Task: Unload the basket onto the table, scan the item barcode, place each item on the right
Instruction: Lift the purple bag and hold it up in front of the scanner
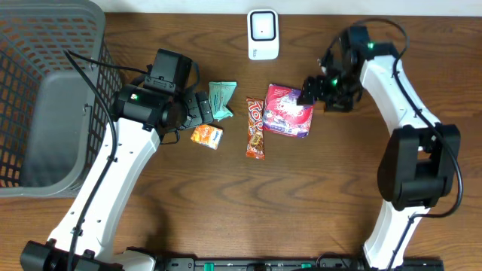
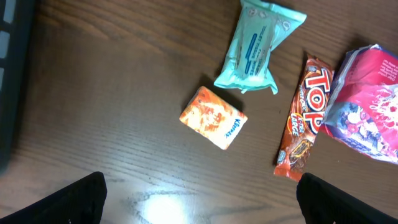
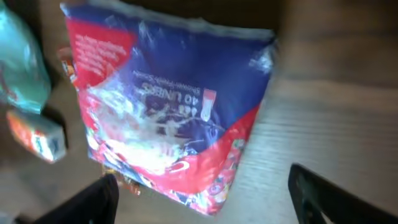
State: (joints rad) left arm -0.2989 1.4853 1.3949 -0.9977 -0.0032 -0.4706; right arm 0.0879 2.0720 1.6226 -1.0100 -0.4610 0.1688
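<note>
Several items lie on the wooden table in front of the white barcode scanner [image 1: 263,34]. A red and blue bag of liners lies flat. My right gripper [image 1: 310,94] [image 3: 202,196] hovers open at its right edge, fingers wide apart, with only the bag's corner between them. Left of the bag lie a TOP chocolate bar [image 1: 255,128] [image 2: 305,118], a small orange box [image 1: 206,136] [image 2: 213,117] and a teal wipes pack [image 1: 222,98] [image 2: 258,46]. My left gripper [image 1: 205,108] [image 2: 199,199] is open and empty, just left of the teal pack and above the orange box.
A grey mesh basket [image 1: 30,45] fills the far left of the table, beside the left arm. The teal pack [image 3: 22,68] and orange box [image 3: 37,135] show at the left edge of the right wrist view. Bare wood lies toward the front edge.
</note>
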